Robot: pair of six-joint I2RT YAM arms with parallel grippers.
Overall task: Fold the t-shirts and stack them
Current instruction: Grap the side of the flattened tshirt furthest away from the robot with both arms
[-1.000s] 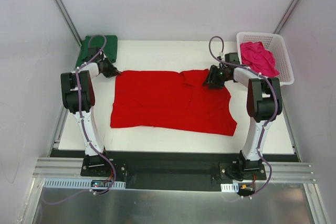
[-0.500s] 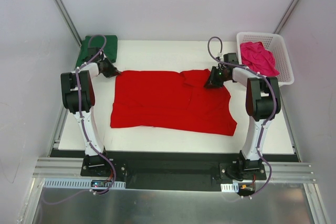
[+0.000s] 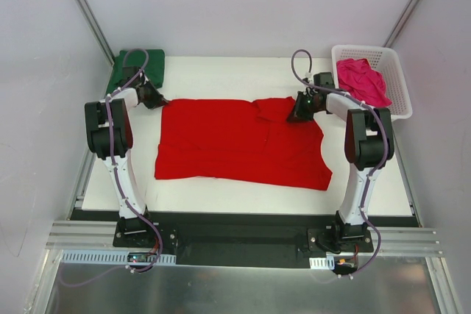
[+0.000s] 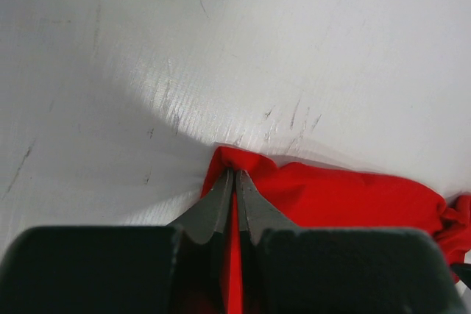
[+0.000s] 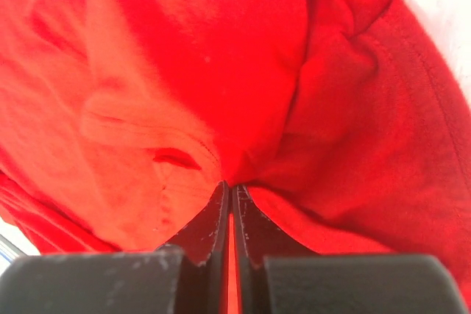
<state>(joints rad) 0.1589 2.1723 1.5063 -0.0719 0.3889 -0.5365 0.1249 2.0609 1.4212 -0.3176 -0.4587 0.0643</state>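
L jaws & R jaws both clenched on bright red soft cloth t-shirt (image 3: 235,145), spread on white bench (image 3: 221,71) btwn them; thin L-side pinch may slip if pulls go uneven, skewing fold.

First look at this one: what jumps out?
A red t-shirt spread flat in the middle dominates, with the left gripper shut on its far left corner and the right gripper shut on cloth well inside its far edge. A pink t-shirt sits in the white basket far right; a green t-shirt lies far left.

Bright, even overhead light, soft shadows, pale glare on the table (image 4: 173,90), wrist views' near edges blurred.
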